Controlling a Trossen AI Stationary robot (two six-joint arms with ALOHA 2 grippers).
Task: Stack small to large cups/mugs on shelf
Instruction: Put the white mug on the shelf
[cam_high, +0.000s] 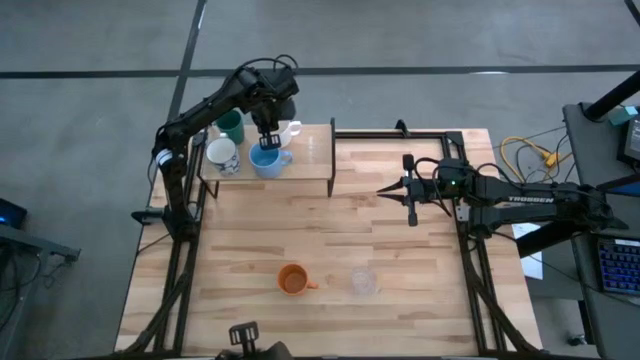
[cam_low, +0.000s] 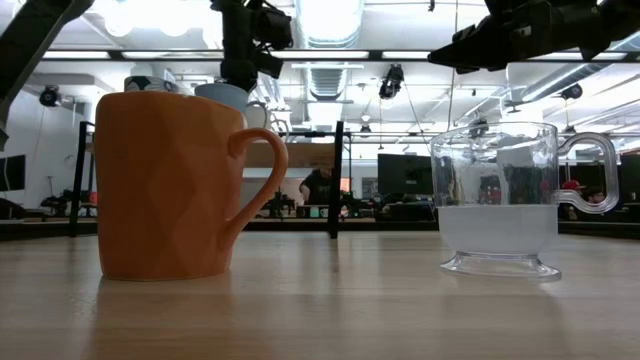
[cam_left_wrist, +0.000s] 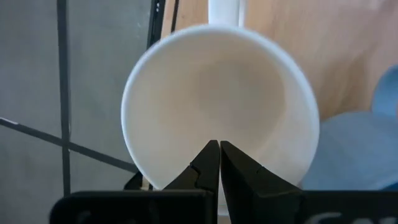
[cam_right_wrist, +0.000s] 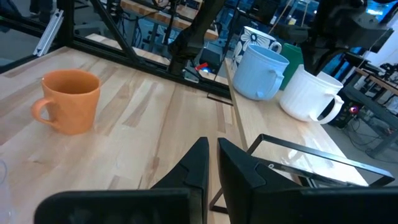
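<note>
Four mugs crowd the shelf (cam_high: 310, 150); the left gripper (cam_high: 268, 141), fingers pressed together, hovers over the white mug (cam_left_wrist: 221, 102). The orange mug (cam_high: 292, 279) and clear cup (cam_high: 363, 282) sit on the tabletop (cam_high: 400, 250); the right gripper (cam_high: 411, 192) hangs closed

orange mug (cam_high: 292, 279), clear cup (cam_high: 363, 283), light blue mug (cam_right_wrist: 262, 73), white mug (cam_right_wrist: 308, 94), dark green cup (cam_high: 231, 125)

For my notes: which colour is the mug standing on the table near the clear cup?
Orange. The mug shows best in the low view, left of the clear cup.
</note>
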